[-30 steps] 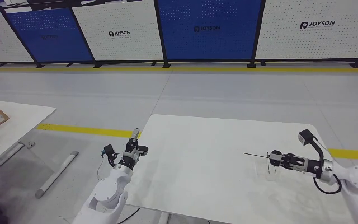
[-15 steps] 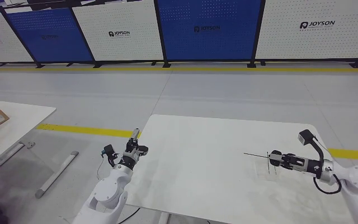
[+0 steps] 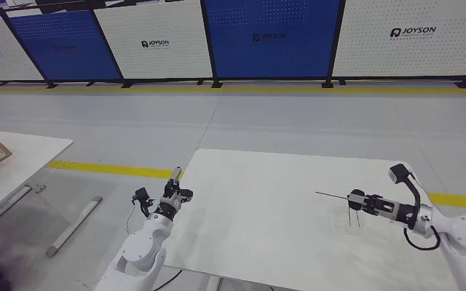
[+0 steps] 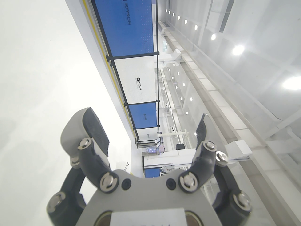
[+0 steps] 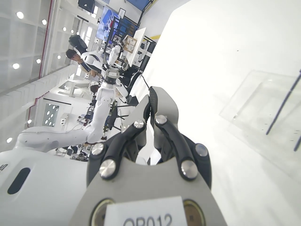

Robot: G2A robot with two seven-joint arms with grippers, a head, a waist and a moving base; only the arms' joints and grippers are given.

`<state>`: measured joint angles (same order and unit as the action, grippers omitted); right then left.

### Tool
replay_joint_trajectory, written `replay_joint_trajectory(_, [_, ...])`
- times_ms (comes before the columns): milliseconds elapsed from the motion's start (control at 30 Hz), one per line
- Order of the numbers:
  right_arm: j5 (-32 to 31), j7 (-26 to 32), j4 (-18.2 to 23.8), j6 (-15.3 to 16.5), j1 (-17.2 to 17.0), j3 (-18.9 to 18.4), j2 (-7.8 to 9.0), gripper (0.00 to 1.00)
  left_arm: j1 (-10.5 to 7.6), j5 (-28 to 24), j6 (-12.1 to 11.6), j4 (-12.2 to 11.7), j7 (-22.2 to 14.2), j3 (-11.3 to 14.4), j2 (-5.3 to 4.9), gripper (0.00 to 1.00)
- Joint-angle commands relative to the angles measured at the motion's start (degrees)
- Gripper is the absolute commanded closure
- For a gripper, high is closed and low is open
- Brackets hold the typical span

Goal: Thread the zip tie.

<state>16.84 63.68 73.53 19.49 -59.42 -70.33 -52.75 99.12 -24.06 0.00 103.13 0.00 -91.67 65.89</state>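
Found the left pincer (image 4: 147, 118) at the left edge of the tabletop (image 3: 255, 218), spread wide and holding nothing. Further right, found the zip tie (image 3: 331, 196) held over the right part of the tabletop, jutting leftward from the right pincer (image 5: 150, 95), clamped shut on one end of it. Near that pincer, noted two thin dark pins (image 3: 354, 218) standing on a clear plate (image 5: 254, 99).

Judged the step in hand to be carrying the free tip towards its target, whether the other pincer or something by the pins; could not tell which. Thought it best to keep the clamp firm, hold the strip level to stop the long free part drooping or swinging, and travel slowly. Thought it wise also to bring the wide-open left pincer across to steady the tip, being well apart from it at this point. Reckoned the pins close by a likely snag, worth a careful path around.

From above, got the whole layout: arms far apart, strip pointing towards the middle. From the left wrist, gained a close look at the parted pads (image 4: 96, 128) with nothing between. From the right wrist, gained the clear plate's edges, faint from above, plus the tightly closed fingers.
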Motion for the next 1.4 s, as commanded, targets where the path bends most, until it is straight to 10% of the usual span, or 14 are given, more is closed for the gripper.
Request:
replay_joint_trajectory(0, [-0.9,-0.05,2.36,-0.01,-0.86,-0.34,-0.15,1.0,0.0,0.0,0.0,0.0,0.0,0.0,0.0,0.0])
replay_joint_trajectory(633, [-3.48,-3.0,3.91,-0.01,-1.84,0.38,-0.62,1.0,-0.85,-0.08,0.27,-0.37,0.94,0.07,0.12,0.0])
replay_joint_trajectory(767, [-8.79,-5.61,6.44,-0.01,-0.93,0.81,-1.11,1.0,-1.79,-2.92,4.08,0.19,-0.3,0.5,0.3,0.0])
replay_joint_trajectory(900, [-17.72,-9.42,9.87,-0.01,-0.75,2.36,-1.52,1.0,-0.94,-10.49,15.57,4.27,-6.3,-0.68,0.09,0.0])
replay_joint_trajectory(1000, [-25.03,-13.0,10.11,-0.01,-0.18,4.79,-1.68,1.0,0.22,-11.64,19.48,6.9,-8.25,-0.99,-0.05,0.0])
replay_joint_trajectory(1367, [-25.16,-13.38,9.72,-0.01,0.01,5.31,-1.76,1.0,0.67,-11.48,19.48,7.56,-8.6,-1.03,-0.17,0.0])
